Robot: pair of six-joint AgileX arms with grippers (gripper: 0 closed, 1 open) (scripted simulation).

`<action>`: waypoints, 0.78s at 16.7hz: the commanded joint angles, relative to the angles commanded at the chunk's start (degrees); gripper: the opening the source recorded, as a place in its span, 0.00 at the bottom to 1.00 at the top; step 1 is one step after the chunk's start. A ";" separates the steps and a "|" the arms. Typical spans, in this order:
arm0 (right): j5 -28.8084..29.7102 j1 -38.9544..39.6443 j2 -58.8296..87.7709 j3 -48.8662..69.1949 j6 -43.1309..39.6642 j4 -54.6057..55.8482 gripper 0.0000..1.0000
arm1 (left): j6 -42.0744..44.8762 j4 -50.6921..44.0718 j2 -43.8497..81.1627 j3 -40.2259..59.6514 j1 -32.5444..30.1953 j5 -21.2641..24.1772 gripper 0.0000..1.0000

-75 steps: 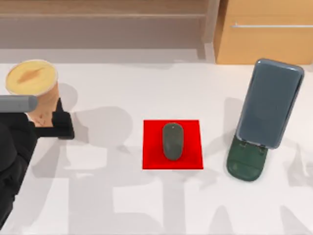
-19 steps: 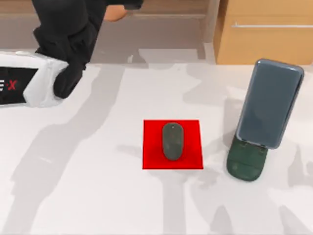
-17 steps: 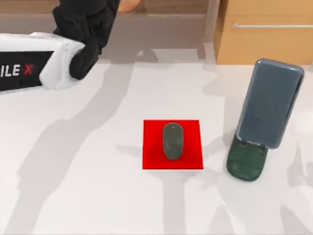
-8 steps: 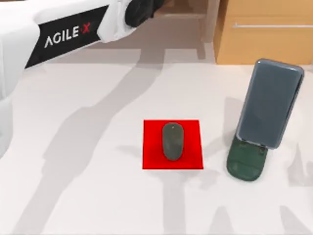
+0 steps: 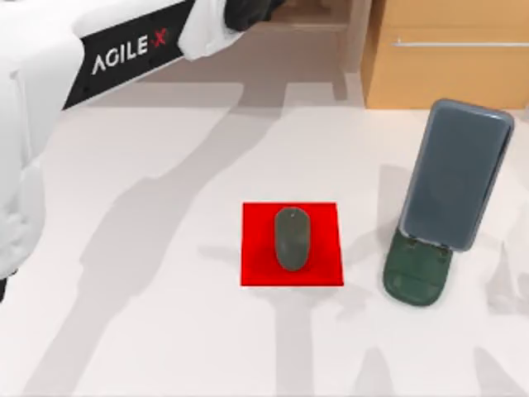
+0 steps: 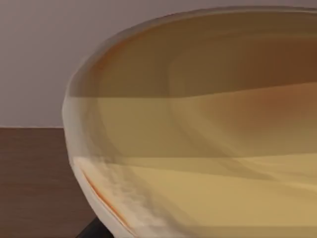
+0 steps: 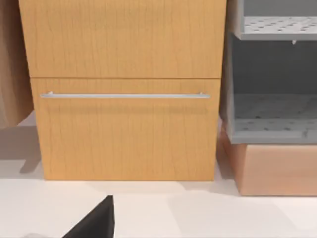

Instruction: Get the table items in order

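Observation:
The orange paper cup's yellow lid (image 6: 208,148) sits right up against the camera in the left wrist view, and my left gripper is shut on the cup. In the top view my left arm (image 5: 124,50) reaches from the left across to the back middle, and its hand runs past the picture's far edge over the shelf. The dark grey mouse (image 5: 292,238) lies on the red square (image 5: 256,265) mid-table. At the right, the grey-blue phone (image 5: 456,174) leans on the dark green stand (image 5: 417,277). A dark part of my right gripper (image 7: 99,223) shows low in the right wrist view, facing the cabinet.
A light wooden cabinet (image 5: 450,58) with a metal handle stands at the back right. A low shelf recess (image 5: 273,58) runs along the back. The white table (image 5: 149,314) is bare at the left and front.
The left arm lifted the cup off the table's left side and swung it to the back middle. In the last half second it moved only slightly. Mouse and phone stayed put.

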 joint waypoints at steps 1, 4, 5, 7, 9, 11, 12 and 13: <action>0.00 0.00 0.00 0.00 0.00 0.00 1.00 | 0.10 0.10 -0.25 -0.19 0.34 0.07 0.00; 0.00 0.00 0.00 0.00 0.00 0.00 1.00 | 0.00 0.02 -0.07 -0.06 0.05 0.00 0.00; 0.00 0.00 0.00 0.00 0.00 0.00 1.00 | 0.00 0.00 0.00 0.00 0.00 0.00 0.00; 0.00 0.00 0.00 0.00 0.00 0.00 1.00 | 0.00 0.00 0.00 0.00 0.00 0.00 0.00; 0.00 0.00 0.00 0.00 0.00 0.00 1.00 | 0.00 0.00 0.00 0.00 0.00 0.00 0.15; 0.00 0.00 0.00 0.00 0.00 0.00 1.00 | 0.00 0.00 0.00 0.00 0.00 0.00 0.30; 0.00 0.00 0.00 0.00 0.00 0.00 1.00 | 0.00 0.00 0.00 0.00 0.00 0.00 0.38; 0.00 0.00 0.00 0.00 0.00 0.00 1.00 | 0.00 0.00 0.00 0.00 0.00 0.00 0.45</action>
